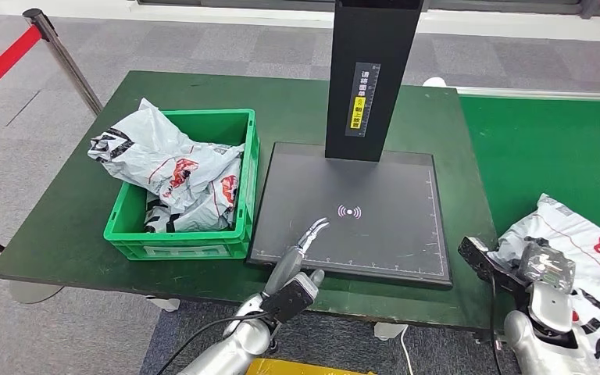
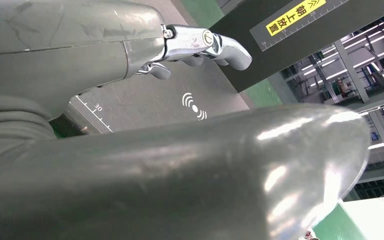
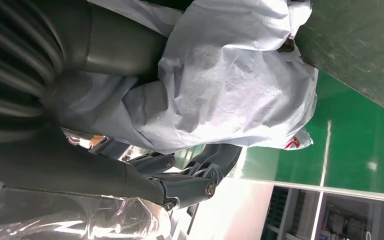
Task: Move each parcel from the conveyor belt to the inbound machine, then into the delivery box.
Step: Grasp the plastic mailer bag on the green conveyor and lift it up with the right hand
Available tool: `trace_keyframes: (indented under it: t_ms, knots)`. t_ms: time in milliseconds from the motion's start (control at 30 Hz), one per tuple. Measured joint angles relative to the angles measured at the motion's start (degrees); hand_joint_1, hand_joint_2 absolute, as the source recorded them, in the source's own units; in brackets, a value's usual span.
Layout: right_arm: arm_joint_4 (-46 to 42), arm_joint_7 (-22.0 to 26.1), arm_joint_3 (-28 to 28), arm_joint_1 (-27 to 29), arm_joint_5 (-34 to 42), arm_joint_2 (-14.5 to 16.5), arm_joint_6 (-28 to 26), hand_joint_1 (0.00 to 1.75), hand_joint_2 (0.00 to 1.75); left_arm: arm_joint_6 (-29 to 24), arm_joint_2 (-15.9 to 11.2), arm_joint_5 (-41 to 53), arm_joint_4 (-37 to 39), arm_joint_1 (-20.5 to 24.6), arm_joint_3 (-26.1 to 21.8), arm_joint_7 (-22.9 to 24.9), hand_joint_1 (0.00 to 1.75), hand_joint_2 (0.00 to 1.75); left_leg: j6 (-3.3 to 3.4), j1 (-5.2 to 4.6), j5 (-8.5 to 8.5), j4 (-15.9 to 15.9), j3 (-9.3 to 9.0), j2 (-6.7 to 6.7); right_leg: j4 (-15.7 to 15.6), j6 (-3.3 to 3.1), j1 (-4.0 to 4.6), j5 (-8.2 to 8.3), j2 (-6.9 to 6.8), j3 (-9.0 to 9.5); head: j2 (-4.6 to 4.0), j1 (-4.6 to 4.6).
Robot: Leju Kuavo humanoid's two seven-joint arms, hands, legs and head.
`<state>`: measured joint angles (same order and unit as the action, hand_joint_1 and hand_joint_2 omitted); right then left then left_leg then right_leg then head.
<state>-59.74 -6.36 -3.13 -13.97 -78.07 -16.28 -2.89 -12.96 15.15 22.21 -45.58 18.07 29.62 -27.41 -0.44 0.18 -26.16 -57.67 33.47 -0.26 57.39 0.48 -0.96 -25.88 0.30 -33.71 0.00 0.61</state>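
Item 1: parcel, on conveyor belt, our right hand gripping its near edge. Inbound machine lies leftward; our left hand hovers there, fingers apart, empty.

Grey carpet tiles cover the floor around a dark green table. At the left, a red barrier belt runs from a metal stanchion.
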Motion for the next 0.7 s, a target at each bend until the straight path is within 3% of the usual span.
trace_keyframes:
  t_ms: [700]
  knots:
    - [-13.92,0.08,2.54,6.41,0.05,1.64,-4.34,1.75,1.75,-0.35,-0.33,0.63,-0.90,-1.07,0.00,0.58,0.00,0.00,0.01,0.00,0.00,0.00,0.06,-0.06,0.00,0.01,0.00,-0.02,-0.06,0.00,0.00,0.00]
